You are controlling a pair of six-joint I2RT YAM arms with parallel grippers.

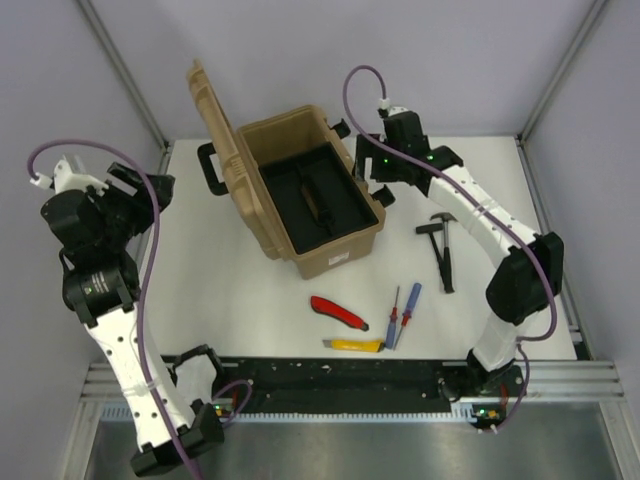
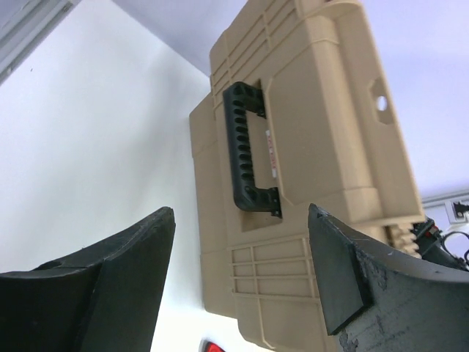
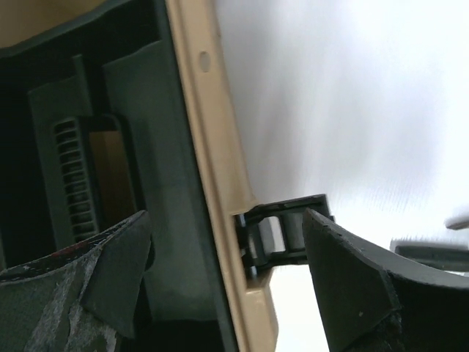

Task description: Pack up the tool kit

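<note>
L gripper (image 1: 138, 186) at far left of table (image 1: 250, 300), jaws wide apart, nothing between them, clear of the toolbox (image 1: 330, 248); L wrist cam looks at the lid's (image 1: 214, 108) outer face w/ black handle (image 2: 245, 147). Toolbox sits center-left at the back, lid swung up on its left side, black tray (image 1: 320, 195) inside, no tools in it that I can see. Near front edge: red knife (image 1: 338, 312), yellow knife (image 1: 355, 345) just below it, both loose on table. R gripper (image 3: 226, 220) at the box's right rim, jaws spread, straddling the rim by a black latch (image 3: 282, 231), one finger over the tray, other outside; not clamped. Two blue screwdrivers (image 1: 409, 308) lie side by side. Hammer (image 1: 441, 248) furthest right, beside my R arm.
</note>
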